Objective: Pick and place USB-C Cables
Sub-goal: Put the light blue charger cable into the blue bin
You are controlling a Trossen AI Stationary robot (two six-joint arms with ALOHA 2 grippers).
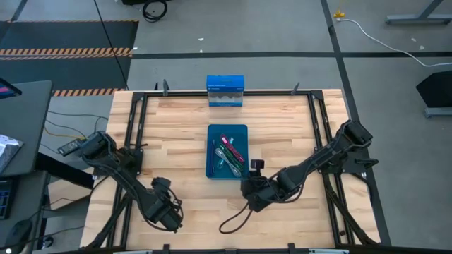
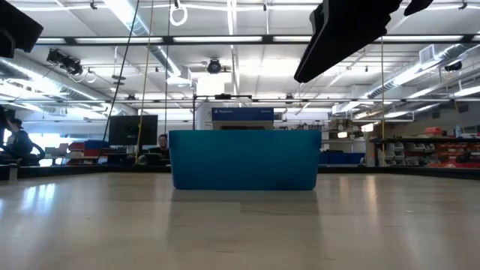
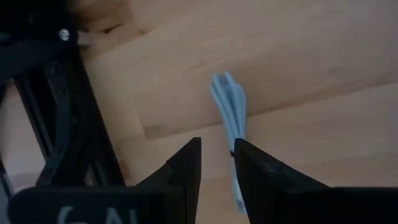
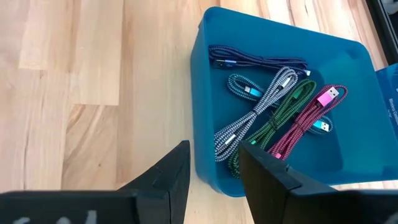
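A blue bin (image 1: pixel 209 152) (image 2: pixel 244 159) stands mid-table. In it lie a purple cable (image 4: pixel 258 62), a teal cable (image 4: pixel 242 87), a grey cable (image 4: pixel 252 118), a green cable (image 4: pixel 283 112) and a magenta-red cable (image 4: pixel 308 121), overlapping on its floor. My right gripper (image 4: pixel 214 168) (image 1: pixel 252 188) hovers at the bin's near edge, slightly open and holding nothing. A pale blue cable (image 3: pixel 229 109) lies flat on the wood near the table's near-left. My left gripper (image 3: pixel 217 163) (image 1: pixel 168 214) is over its end, fingers slightly apart. My left gripper comes from above with its fingers along the pale blue cable. The cable's near part (image 3: pixel 234 144) runs by the inner side of one finger (image 3: pixel 255 171). Whether it touches, I cannot tell. The cable lies on the table.
A blue box (image 1: pixel 226 92) stands at the table's far edge behind the bin. A long black wire (image 1: pixel 236 219) loops on the wood near my right gripper. Black frame rails (image 1: pixel 134 141) run along both sides of the table. Bare wood lies between the bin and my left gripper.
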